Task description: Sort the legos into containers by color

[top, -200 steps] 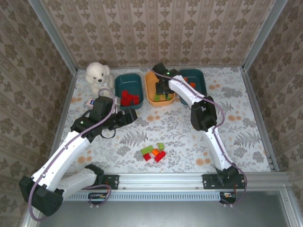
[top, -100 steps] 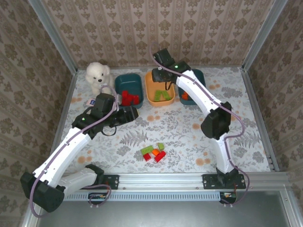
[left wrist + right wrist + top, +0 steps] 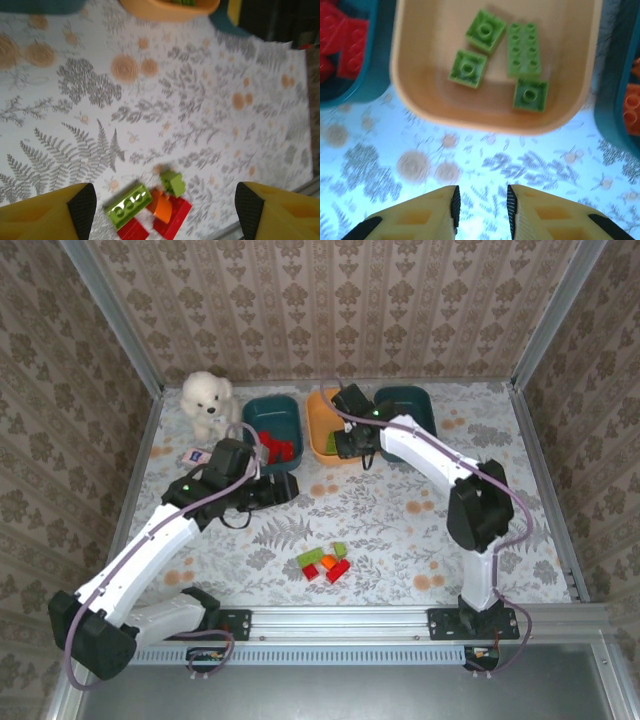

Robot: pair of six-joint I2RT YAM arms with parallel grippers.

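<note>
Left pincer [image 3: 165,202] released, hanging above the loose legos [image 3: 165,220] — lower it straddling 1 green brick [image 3: 127,205] alone. Right pincer [image 3: 483,200] nearly clenched, empty — orange bin [image 3: 495,117] just ahead.

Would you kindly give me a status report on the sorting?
Left tool open, empty. Right tool nearly closed, empty, at orange bin. Loose legos mid-table, unsorted. No obstruction seen.

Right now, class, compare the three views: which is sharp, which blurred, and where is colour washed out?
Top external: evenly lit and sharp, the loose legos crisp. Left wrist: blurred throughout, those legos smeared. Right wrist: green legos in the orange bin fairly sharp, the tablecloth below blurred and washed bluish-white.
</note>
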